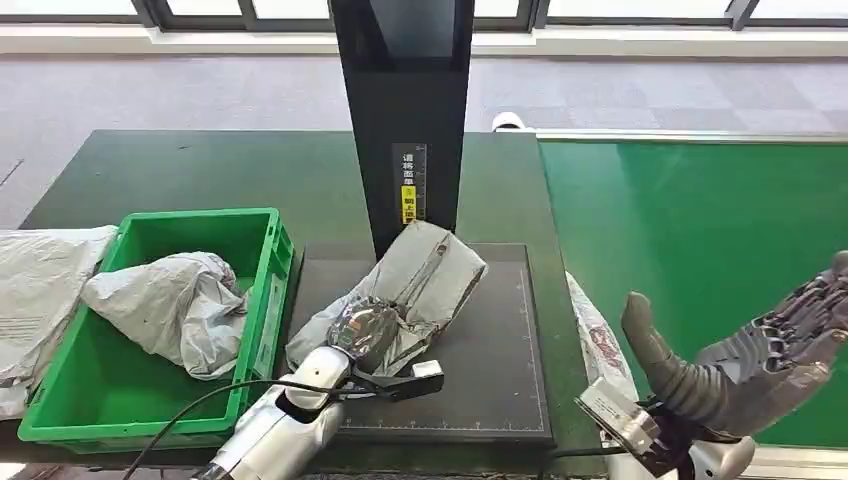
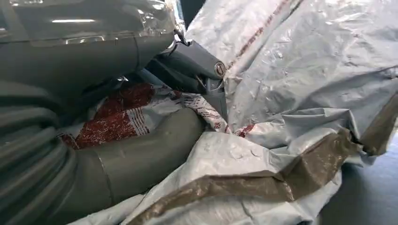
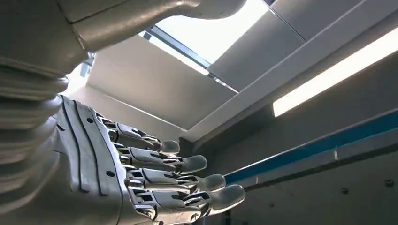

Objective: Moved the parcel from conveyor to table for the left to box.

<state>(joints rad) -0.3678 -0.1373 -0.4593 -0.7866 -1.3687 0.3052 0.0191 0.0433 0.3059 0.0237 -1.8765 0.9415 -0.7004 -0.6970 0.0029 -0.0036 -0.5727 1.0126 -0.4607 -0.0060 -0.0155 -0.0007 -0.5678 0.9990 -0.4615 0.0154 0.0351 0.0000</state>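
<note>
A grey plastic parcel [image 1: 432, 272] with brown tape lies crumpled on the black mat [image 1: 490, 370] in the middle of the table. My left hand [image 1: 362, 328] grips its near end. In the left wrist view the thumb [image 2: 141, 154] presses under a fold of the parcel [image 2: 300, 70] and the dark fingers [image 2: 197, 61] curl over red print on it. My right hand [image 1: 760, 350] hovers palm up over the near part of the green conveyor [image 1: 700, 240], fingers apart and holding nothing. The right wrist view looks past the spread right hand [image 3: 155, 173] at the ceiling.
A green crate [image 1: 272, 270] at the left holds another grey parcel [image 1: 170, 305]. More grey bags [image 1: 35, 290] lie left of the crate. A black post [image 1: 410, 110] stands behind the mat. A white printed parcel [image 1: 598, 340] sits between mat and conveyor.
</note>
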